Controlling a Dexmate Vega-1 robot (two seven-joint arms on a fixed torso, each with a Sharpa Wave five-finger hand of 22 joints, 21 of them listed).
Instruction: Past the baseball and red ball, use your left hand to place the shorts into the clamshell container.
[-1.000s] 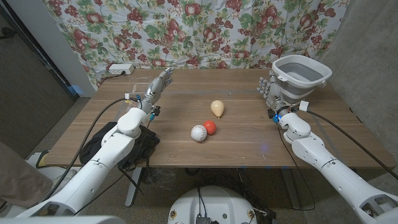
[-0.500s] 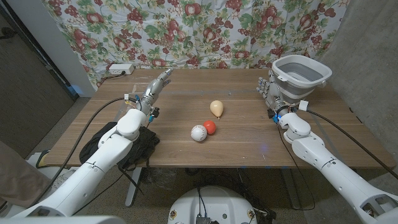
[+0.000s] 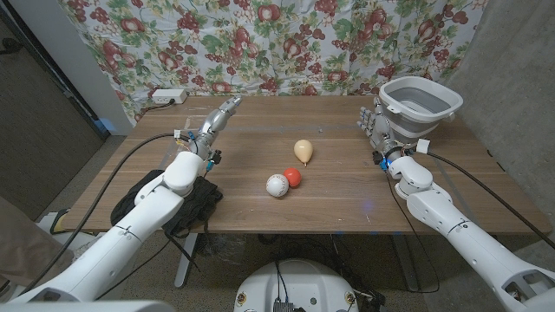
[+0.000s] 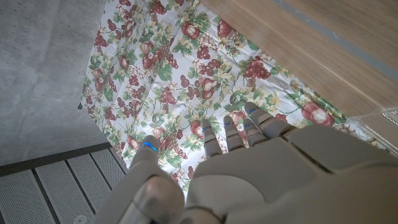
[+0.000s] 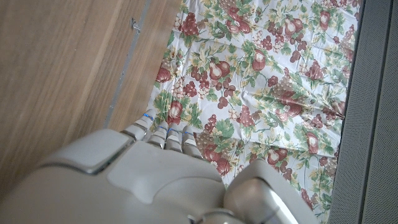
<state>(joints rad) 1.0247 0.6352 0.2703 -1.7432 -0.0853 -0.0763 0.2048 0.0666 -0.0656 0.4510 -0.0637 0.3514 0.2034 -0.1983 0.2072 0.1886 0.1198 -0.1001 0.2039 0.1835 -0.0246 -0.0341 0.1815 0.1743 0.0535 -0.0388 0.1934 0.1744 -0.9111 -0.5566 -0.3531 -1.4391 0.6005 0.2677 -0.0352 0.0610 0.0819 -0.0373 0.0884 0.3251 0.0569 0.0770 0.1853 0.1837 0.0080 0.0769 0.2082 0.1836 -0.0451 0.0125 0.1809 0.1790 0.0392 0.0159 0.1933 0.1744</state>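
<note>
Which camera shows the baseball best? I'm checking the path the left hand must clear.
The head view: the baseball lies whole on the table, touching the red ball, well right of the left hand. The wrist views look at floral cloth and tabletop, not the ball.

Wooden table point(image 3: 347, 195), baseball point(image 3: 276, 185) touching red ball point(image 3: 293, 176), cream pear-shaped object point(image 3: 302, 151), grey tub point(image 3: 420, 104)

Table point(image 3: 347, 208): baseball point(image 3: 276, 185) touching red ball point(image 3: 293, 176); cream pear-shaped object point(image 3: 302, 151) beyond; grey tub point(image 3: 420, 102) far right; left hand point(image 3: 222, 115), right hand point(image 3: 374, 123) empty.
</note>
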